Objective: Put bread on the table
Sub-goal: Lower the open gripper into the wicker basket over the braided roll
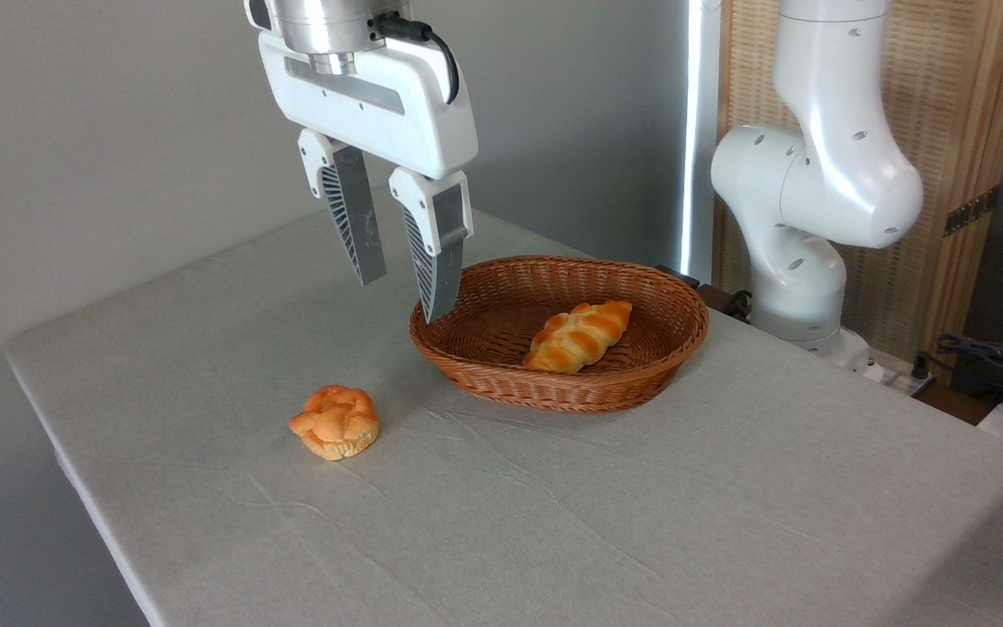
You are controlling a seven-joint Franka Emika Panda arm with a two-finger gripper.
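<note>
In the fixed camera view, the pincer (401,300) is hanging above the tabletop (554,514), its two ribbed fingers spread moderately apart and gripping nothing. Its nearer fingertip is showing in front of the basket's left rim, though how close it really is cannot be judged from this angle.

The bread (579,336), a braided golden-orange loaf, is lying slantwise inside the wicker basket (501,366), which is sitting toward the tabletop's far edge. The loaf is resting on the basket floor, right of its middle and about midway between front and back, and it is the only thing in there. A small round bun (335,421) is sitting apart on the cloth, toward the tabletop's left edge.

The loaf is looking light and probably somewhat yielding, with a glossy crust that may slip. Closing across its narrow width at mid-length seems the surest hold, since the tapered ends would be offering less to grip. The sloping basket wall may be crowding the fingers on the descent.
</note>
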